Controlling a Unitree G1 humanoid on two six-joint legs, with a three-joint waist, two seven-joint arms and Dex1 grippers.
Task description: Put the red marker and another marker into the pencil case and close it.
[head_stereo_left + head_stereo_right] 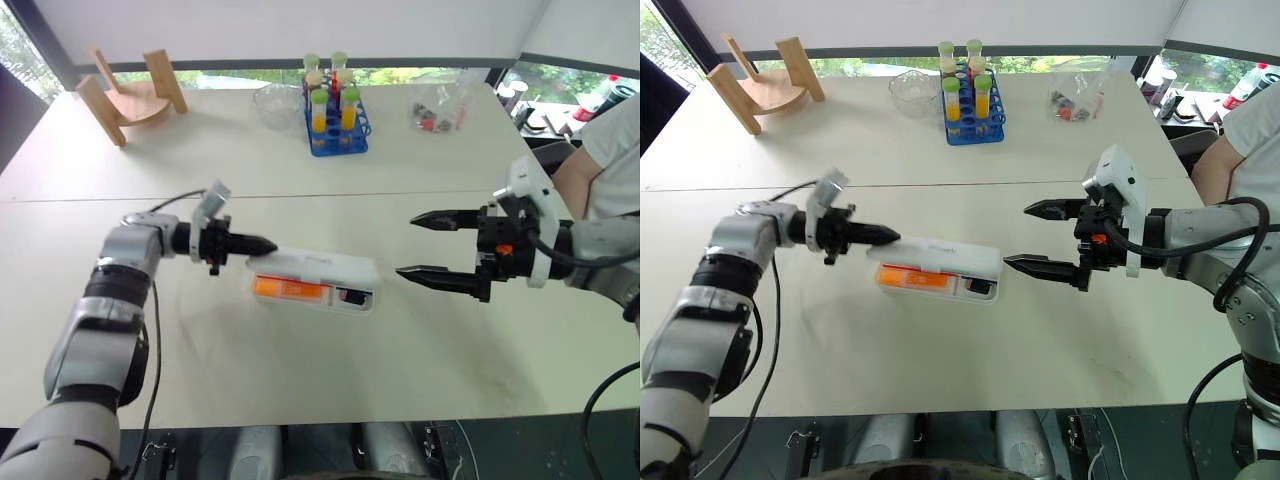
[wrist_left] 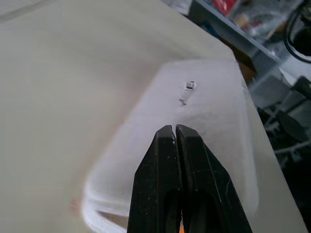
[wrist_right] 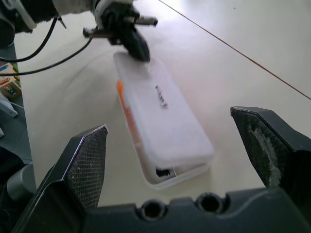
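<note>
White pencil case [image 1: 318, 268] ajar (orange marker [image 1: 290, 289] inside); left claw [image 1: 262, 243] shut, right claw [image 1: 420, 247] wide, empty.

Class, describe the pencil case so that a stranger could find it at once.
Look at the near half of the big pale table, between the two black grippers. The pencil case lies flat there: white, rectangular, lid almost shut, with an orange marker showing through the gap.

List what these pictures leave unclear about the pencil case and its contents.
- Red marker: under the pencil case lid only a dark end and a thin red strip show.
- Lid lettering: too small, right wrist view.
- Whether the shut left gripper touches the lid: overlap hides it.
- Orange marker: partly covered by the lid.
</note>
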